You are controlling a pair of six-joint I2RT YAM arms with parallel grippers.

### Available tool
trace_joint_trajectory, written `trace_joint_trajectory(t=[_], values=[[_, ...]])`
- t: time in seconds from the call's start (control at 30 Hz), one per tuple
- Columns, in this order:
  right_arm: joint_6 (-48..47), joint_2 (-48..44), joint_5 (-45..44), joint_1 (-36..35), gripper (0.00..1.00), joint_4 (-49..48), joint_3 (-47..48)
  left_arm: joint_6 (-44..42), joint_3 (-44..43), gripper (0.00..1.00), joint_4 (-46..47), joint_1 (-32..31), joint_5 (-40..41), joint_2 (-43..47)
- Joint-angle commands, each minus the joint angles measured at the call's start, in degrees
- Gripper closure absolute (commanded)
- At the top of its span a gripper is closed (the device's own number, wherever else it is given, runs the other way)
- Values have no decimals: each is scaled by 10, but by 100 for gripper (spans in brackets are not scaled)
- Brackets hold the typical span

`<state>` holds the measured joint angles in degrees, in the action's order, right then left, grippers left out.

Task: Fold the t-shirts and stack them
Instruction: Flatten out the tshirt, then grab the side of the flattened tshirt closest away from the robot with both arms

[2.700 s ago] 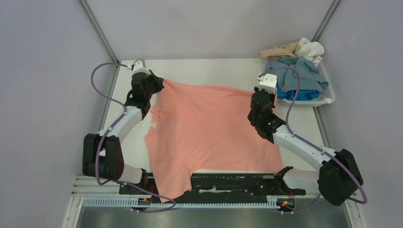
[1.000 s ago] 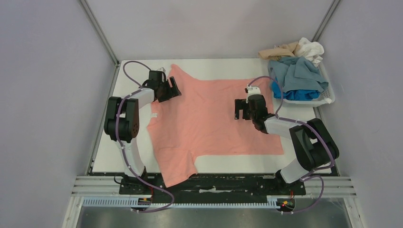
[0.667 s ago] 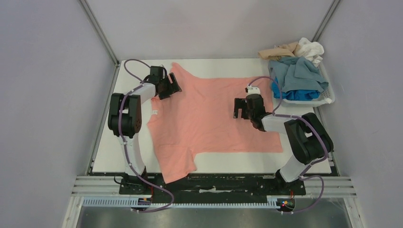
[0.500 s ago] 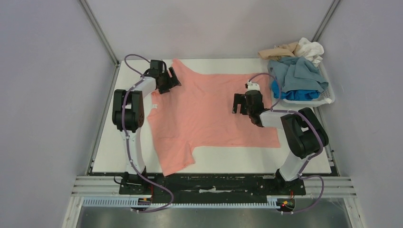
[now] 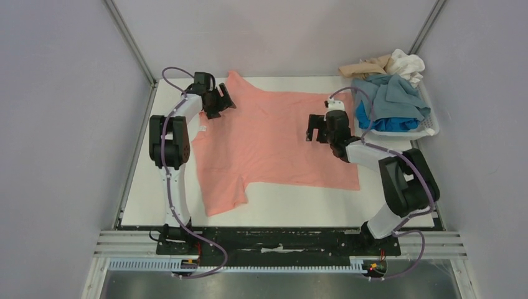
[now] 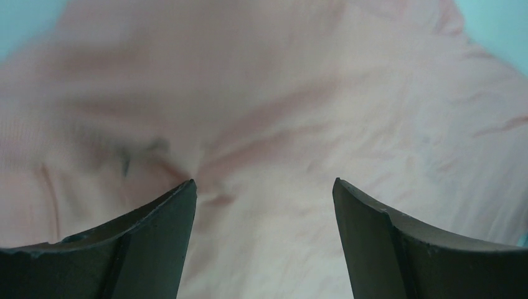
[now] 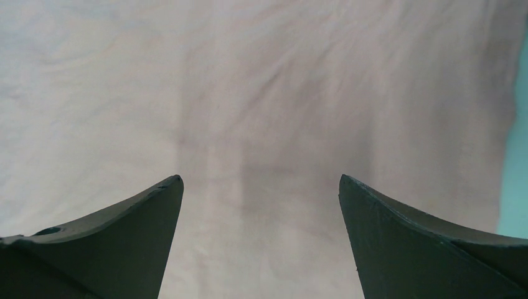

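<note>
Even, soft light; blurred wrist views

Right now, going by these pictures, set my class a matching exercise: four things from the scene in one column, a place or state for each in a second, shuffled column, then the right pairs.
Things
1. pink t-shirt
2. basket
3. left gripper
4. right gripper

Places or states
A. open, above the shirt's right part
B. far right corner, heaped with clothes
C. open, at the shirt's far left edge
D. spread out on the table

Pairs: 1-D, 2-B, 3-C, 4-A
</note>
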<state>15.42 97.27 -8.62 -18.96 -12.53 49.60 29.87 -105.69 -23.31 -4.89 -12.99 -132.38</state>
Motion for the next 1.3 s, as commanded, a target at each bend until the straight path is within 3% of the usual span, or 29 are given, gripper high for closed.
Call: trace_joint_trajectory(t=[0.0, 0.13, 0.27, 0.37, 0.5, 0.67, 0.83, 1.27], values=[[3, -133, 9, -4, 2, 6, -80, -13, 153, 14, -19, -25, 50, 199], [16, -237, 12, -7, 2, 10, -184, 11, 374, 14, 10, -86, 147, 398], [17, -295, 3, -7, 2, 43, -229, 91, 547, 14, -44, -176, 275, 562], [20, -322, 4, -7, 2, 50, -242, 156, 617, 14, -126, -255, 330, 662], [19, -334, -6, -7, 2, 54, -252, 281, 679, 14, -246, -294, 355, 766], [16, -315, -9, -7, 2, 61, -243, 371, 766, 15, -258, -307, 332, 882], [20, -307, -18, -7, 2, 63, -242, 384, 797, 18, -254, -306, 299, 902], [18, -306, -35, -6, 2, 71, -235, 377, 799, 30, -179, -307, 289, 793]])
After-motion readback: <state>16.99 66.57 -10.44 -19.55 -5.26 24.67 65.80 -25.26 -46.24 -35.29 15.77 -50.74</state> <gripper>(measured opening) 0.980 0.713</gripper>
